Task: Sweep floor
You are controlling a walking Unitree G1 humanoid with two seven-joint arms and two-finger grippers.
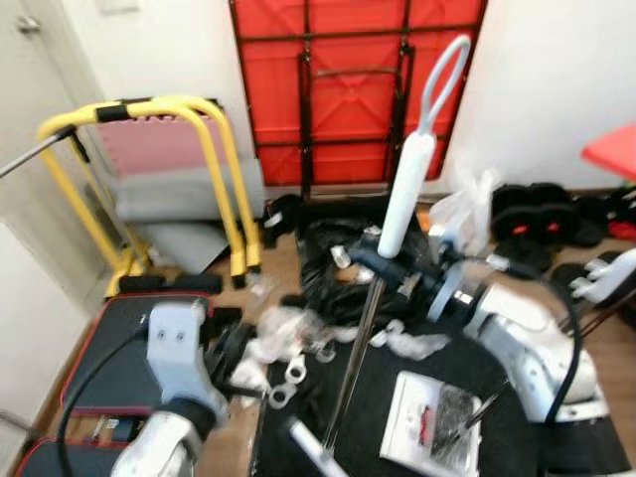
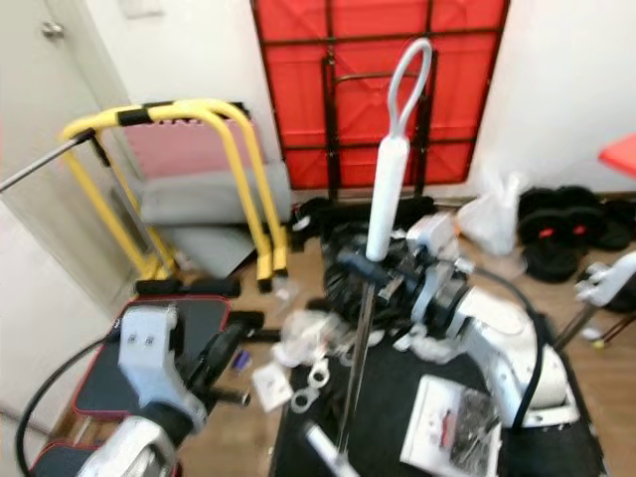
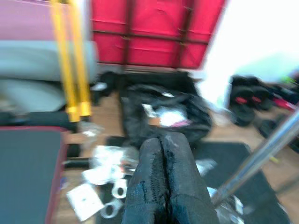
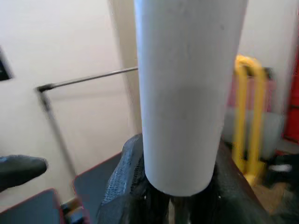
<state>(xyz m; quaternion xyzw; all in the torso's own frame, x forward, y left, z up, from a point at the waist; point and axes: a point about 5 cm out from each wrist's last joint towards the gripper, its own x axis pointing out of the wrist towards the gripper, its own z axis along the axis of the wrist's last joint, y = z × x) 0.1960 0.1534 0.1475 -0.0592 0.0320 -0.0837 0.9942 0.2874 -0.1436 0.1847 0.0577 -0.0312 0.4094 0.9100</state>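
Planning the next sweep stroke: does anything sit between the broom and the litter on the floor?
Nothing visible blocks it. The right tool grips the broom at the base of its white handle, and the litter lies beside its metal pole, against the black mat.

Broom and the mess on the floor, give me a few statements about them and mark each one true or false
1. The right gripper is closed around the broom just below its white handle. True.
2. The left gripper has its fingers spread wide open. False: in the left wrist view its two black fingers are pressed together and hold nothing.
3. The broom handle ends in a loop at the top. True.
4. The black bag on the floor lies in front of a blue panel. False: the panel against the wall behind it is red.
5. White scraps lie on the floor between the two arms. True.
6. The yellow frame stands on the robot's right. False: it stands on its left.
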